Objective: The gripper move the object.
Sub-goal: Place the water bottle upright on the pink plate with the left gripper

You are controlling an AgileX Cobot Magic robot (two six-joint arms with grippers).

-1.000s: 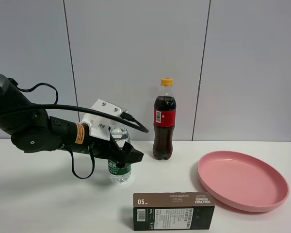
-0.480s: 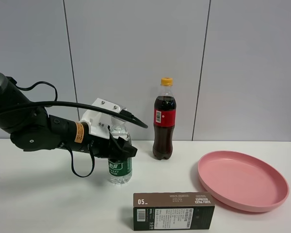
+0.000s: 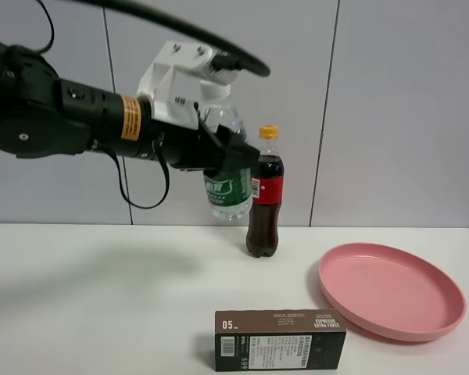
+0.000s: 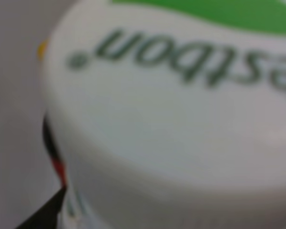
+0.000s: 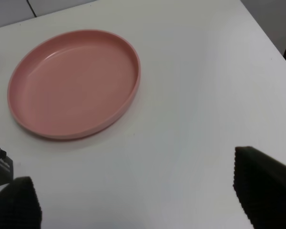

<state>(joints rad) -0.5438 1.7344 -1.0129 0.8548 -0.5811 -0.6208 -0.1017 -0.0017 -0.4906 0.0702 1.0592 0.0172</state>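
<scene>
Now carry step — your left gripper clamped on water bottle, high above bench, near cola bottle. Next, you steer clear of it, set down slow and upright.

A tall dark cola bottle stands just beside the held clear water bottle. Right of it lies a round pink plate, in front a brown rectangular box; left, open white surface.

The left hand is held up high, squeezing the bottle. The right hand has its fingers spread wide.
</scene>
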